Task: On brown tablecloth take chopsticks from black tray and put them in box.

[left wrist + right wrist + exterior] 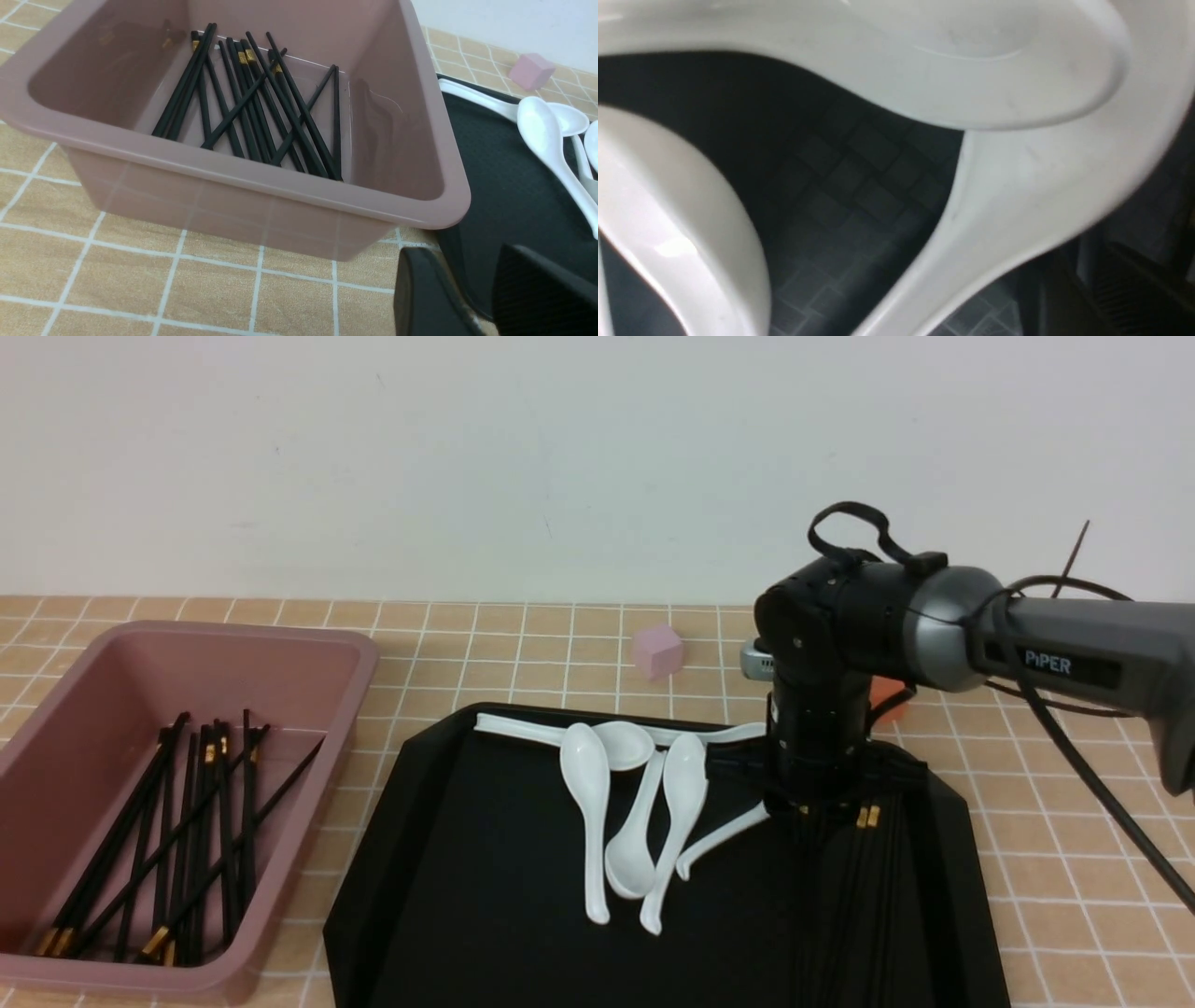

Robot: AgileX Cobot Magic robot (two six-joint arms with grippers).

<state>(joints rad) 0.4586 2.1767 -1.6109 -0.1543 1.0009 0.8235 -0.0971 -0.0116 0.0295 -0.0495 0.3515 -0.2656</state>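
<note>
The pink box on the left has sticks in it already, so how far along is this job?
Well along, it seems. Many black chopsticks already lie in the box. The right gripper is down at more chopsticks on the black tray; whether it holds one, I cannot tell. Left to do: those tray chopsticks still need to go in the box.

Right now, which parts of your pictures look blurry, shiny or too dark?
Front view: the black chopsticks nearly vanish into the dark tray. Right wrist view: white ceramic spoons look soft, one with a bright glare spot. Left wrist view: dark tool blurred.
</note>
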